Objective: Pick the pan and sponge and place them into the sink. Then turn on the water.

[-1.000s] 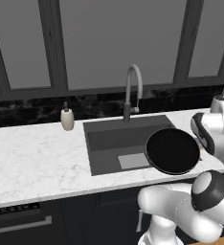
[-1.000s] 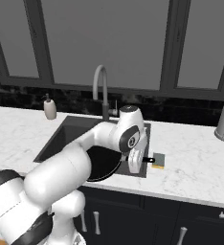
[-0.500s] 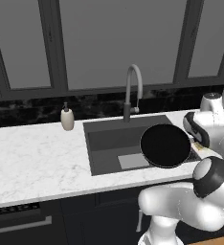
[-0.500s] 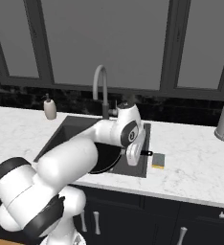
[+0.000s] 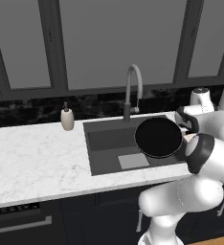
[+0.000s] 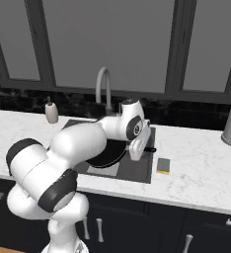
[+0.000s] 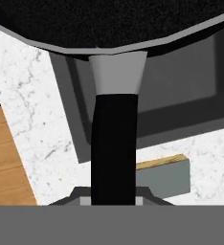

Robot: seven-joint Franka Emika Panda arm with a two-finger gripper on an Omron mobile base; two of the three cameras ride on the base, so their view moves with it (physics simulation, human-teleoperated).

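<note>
1. Since the earlier frames, the pan (image 5: 158, 137) has shifted leftward and now hangs over the right half of the sink (image 5: 104, 143), clear of its bottom.
2. Gripper (image 6: 138, 144) is clenched on the pan handle (image 7: 115, 148), which runs straight out from between the fingers in the hand view.
3. Sponge (image 6: 163, 165) lies flat on the counter (image 6: 201, 168), just beside the sink's right rim and apart from the pan.
4. Faucet (image 5: 133, 91) stands behind the sink; no water is running.
5. Soap bottle (image 5: 67, 117) stands left of the faucet, on the counter by the backsplash.
</note>
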